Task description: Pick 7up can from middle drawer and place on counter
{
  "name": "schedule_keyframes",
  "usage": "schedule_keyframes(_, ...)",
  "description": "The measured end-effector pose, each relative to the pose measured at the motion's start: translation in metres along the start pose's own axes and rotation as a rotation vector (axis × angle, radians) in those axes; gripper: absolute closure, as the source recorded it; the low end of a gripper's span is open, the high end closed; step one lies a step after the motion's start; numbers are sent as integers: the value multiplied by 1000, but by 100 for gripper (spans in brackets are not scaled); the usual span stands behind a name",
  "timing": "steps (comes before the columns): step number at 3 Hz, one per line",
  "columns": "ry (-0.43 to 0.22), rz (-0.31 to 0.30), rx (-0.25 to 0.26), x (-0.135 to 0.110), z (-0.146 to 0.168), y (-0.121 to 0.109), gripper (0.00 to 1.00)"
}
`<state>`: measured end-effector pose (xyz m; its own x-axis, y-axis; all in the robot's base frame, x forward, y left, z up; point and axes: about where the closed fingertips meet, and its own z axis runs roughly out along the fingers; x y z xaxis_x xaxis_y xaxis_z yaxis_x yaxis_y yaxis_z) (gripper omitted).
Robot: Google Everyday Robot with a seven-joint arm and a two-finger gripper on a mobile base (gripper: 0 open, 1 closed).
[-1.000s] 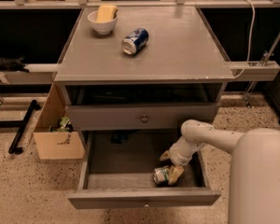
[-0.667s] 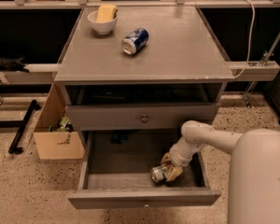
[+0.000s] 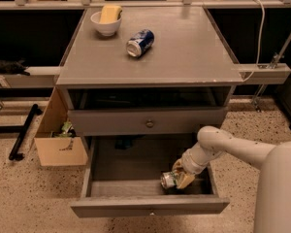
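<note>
At the middle drawer's [image 3: 120, 165] front right, the gripper [image 3: 181, 174] sits about as high as 1 s ago, against the 7up can [image 3: 168, 180]. Jaw clench: shut. Lift likely next.

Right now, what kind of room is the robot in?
Probably a robot test lab, not a home kitchen: a lone grey cabinet on a speckled floor, a cardboard box beside it, metal rails behind. The gripper is down in the drawer at the 7up can.

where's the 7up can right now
In the camera view, the 7up can lies on its side in the open middle drawer, near its front right, with the gripper right at it.
</note>
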<state>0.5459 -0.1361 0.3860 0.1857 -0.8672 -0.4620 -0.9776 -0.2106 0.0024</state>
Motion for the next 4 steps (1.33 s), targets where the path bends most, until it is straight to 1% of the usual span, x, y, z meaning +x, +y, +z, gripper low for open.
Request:
schedule_keyframes(1,-21,17,81,-5,-42,9,100)
schedule_keyframes(2,-21,17,81,-5,-42,9,100)
schedule_keyframes(3,-50,20,120,-15,-67,8,100)
schedule_keyframes(4,-77,-1,192,-43,-129,7,100)
